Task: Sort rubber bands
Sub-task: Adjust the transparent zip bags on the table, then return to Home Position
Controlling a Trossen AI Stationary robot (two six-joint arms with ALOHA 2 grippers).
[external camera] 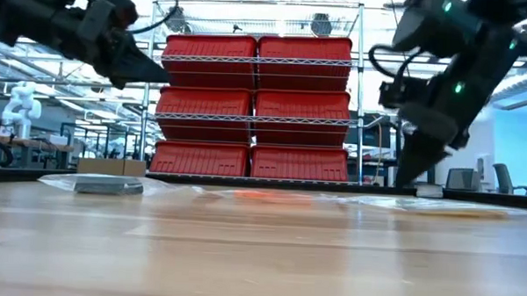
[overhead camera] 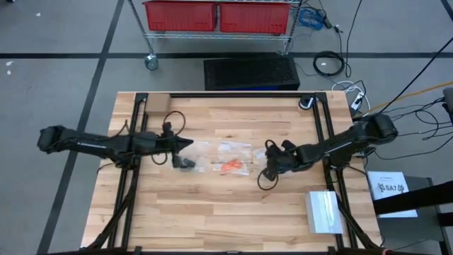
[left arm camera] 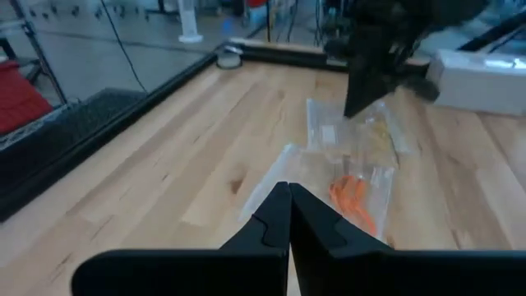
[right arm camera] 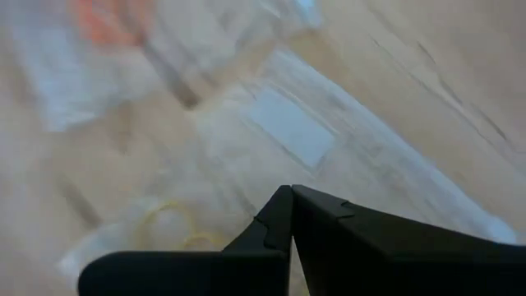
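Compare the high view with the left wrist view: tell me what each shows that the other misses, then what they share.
Only the high view shows the left arm's whole reach, the black bundle beside the left gripper, and the cart with red bins.

Only the left wrist view shows the left gripper's fingers pressed shut, close up.

Both show the clear bags, the orange rubber bands, the right gripper at the bags' edge, and the white box.

orange rubber bands [overhead camera: 231, 165] bunched mid-table inside clear plastic; yellow-tan loops [right arm camera: 168, 224] lie flat under plastic.
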